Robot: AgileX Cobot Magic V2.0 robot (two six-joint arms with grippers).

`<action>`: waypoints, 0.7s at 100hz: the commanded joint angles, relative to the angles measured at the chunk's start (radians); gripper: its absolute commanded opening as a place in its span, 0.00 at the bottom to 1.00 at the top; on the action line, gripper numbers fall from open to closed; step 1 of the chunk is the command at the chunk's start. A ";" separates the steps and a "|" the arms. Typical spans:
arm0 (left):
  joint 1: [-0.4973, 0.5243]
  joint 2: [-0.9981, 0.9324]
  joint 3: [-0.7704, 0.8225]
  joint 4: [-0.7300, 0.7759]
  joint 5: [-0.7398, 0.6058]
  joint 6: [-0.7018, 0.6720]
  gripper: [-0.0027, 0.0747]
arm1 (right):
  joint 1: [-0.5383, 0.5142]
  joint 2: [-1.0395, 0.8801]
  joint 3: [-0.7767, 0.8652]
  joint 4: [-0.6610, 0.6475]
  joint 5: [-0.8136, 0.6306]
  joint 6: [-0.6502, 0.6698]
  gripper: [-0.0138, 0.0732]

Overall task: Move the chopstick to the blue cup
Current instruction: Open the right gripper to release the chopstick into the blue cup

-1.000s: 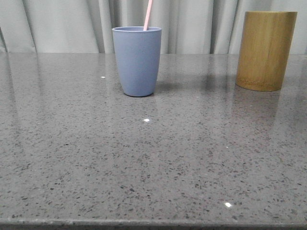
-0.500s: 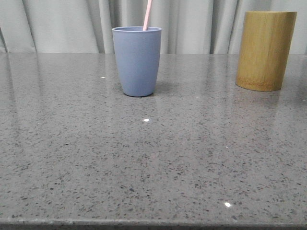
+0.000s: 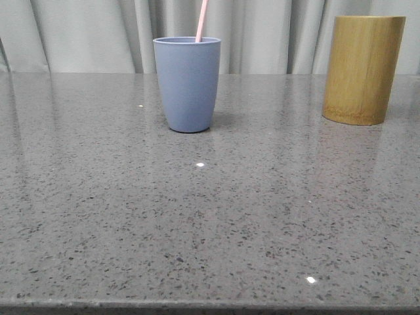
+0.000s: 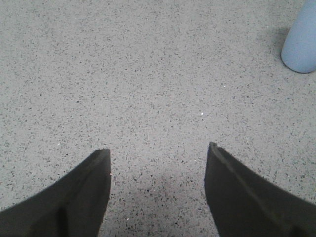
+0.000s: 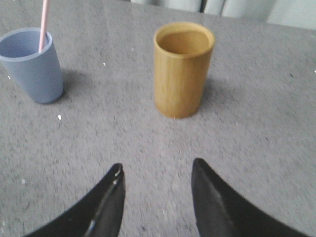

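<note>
The blue cup (image 3: pixel 188 84) stands upright at the back of the grey table, left of centre. A pale pink chopstick (image 3: pixel 202 20) stands in it, only its upper end showing above the rim. The cup (image 5: pixel 32 65) and the chopstick (image 5: pixel 44 24) also show in the right wrist view. A corner of the cup (image 4: pixel 300 43) shows in the left wrist view. My left gripper (image 4: pixel 159 150) is open and empty over bare table. My right gripper (image 5: pixel 157 168) is open and empty, short of the bamboo cylinder. Neither gripper shows in the front view.
A taller yellow-brown bamboo cylinder (image 3: pixel 363 69) stands upright at the back right; in the right wrist view (image 5: pixel 182 69) its inside looks empty. A pale curtain (image 3: pixel 85 33) hangs behind the speckled table (image 3: pixel 210 223). The table's front edge runs along the bottom.
A dark reflection on the table beside the bamboo cylinder has faded, and the right wrist view is blurred by motion. The cups and the chopstick have not moved.
</note>
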 commanded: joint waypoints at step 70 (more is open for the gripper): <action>0.002 -0.001 -0.024 -0.014 -0.061 -0.006 0.01 | -0.006 -0.134 0.034 -0.181 -0.006 0.117 0.08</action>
